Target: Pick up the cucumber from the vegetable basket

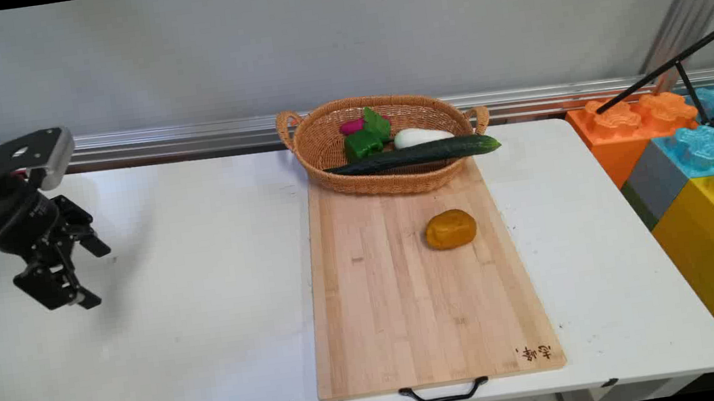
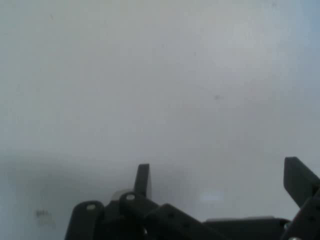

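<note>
Above the table's (image 1: 206,301) left side, gripper (image 1: 93,274) spread wide, holding nothing

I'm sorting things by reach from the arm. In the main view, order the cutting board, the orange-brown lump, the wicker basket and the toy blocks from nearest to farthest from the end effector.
From the end effector, open at the table's left:
1. Cutting board, mid-table; its left edge is closest.
2. Wicker basket, at the board's far end.
3. Orange-brown lump, on the board's right half.
4. Toy blocks, off the table's right end.

White table (image 1: 209,327) under wooden cutting board (image 1: 404,310)
</note>
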`<state>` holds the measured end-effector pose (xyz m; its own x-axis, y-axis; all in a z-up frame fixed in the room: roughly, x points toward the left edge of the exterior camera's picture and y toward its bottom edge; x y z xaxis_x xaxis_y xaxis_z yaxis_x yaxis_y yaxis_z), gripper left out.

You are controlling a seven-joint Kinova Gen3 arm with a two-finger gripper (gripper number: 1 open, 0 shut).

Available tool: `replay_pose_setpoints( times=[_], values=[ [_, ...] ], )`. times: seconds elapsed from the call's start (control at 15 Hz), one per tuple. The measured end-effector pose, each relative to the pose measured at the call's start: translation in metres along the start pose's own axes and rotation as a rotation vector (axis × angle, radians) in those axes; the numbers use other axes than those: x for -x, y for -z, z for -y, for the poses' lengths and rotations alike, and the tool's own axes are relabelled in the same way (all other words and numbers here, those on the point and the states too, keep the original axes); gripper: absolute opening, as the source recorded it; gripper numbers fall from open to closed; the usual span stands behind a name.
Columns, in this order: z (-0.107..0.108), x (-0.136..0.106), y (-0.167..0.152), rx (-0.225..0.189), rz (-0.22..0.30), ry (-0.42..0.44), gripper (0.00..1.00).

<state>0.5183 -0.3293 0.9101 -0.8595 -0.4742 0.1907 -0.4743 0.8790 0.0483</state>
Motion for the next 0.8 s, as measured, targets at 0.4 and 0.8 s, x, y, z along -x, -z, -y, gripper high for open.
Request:
replay_pose_setpoints(
  times=[0.4, 0.8],
  values=[
    [0.006, -0.039, 0.001, -0.082, -0.191, 0.027, 1.00],
    [0.021, -0.144, 0.009, -0.195, -0.353, -0.020, 1.00]
  ],
)
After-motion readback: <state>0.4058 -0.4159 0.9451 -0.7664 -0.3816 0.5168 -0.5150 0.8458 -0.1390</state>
